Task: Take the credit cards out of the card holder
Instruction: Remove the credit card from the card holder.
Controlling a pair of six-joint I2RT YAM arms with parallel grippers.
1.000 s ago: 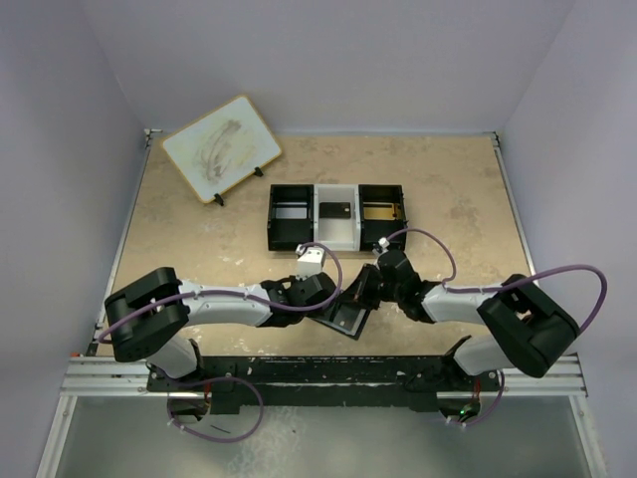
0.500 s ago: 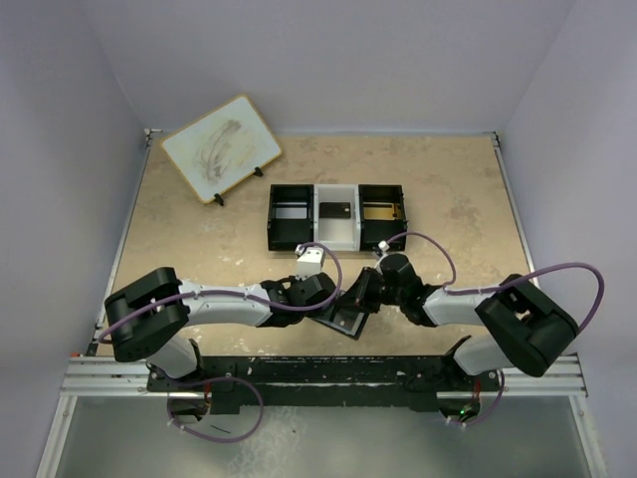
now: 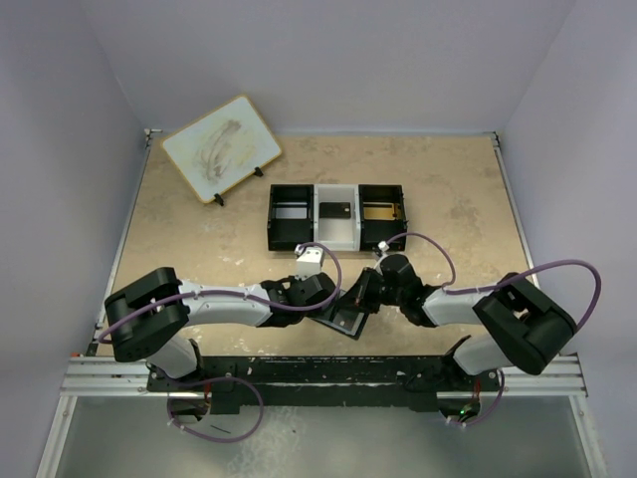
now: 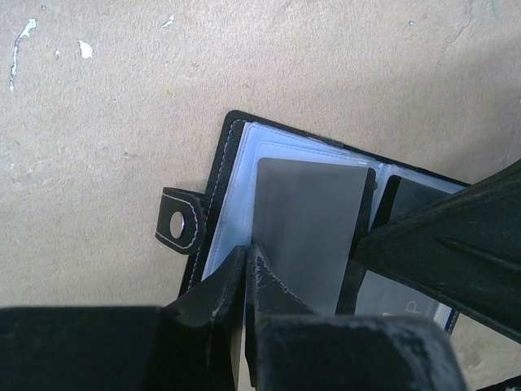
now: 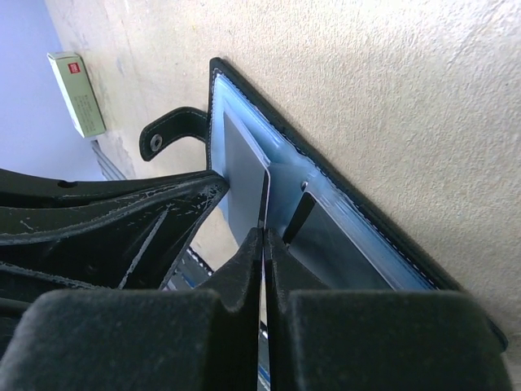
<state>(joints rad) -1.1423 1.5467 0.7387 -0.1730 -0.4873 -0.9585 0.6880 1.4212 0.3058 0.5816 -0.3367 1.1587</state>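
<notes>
Working tight against the near edge of the table, about midway along it, with the card holder lying open there, pale blue-grey inside facing up and snap strap sticking out flat from its outer edge. Crowding the holder from both sides with the arms, leaving little room between them. Having the white-and-red box far off by the table's left edge and the black-and-white three-compartment tray farther toward the middle, well apart from the holder. Leaving bare tabletop along the left and right edges and beyond the tray, apart from that box and a whiteboard propped on its stand at the far left corner. Pinching with the right gripper, fingers closed down to a sliver on the edge of the grey credit card, that card sitting in the holder's left clear sleeve. Pressing the left gripper, fingers drawn together, onto the pale sleeve beside that card's corner; not showing whether anything is caught between them. Showing a dark credit card tucked in the neighbouring sleeve.
</notes>
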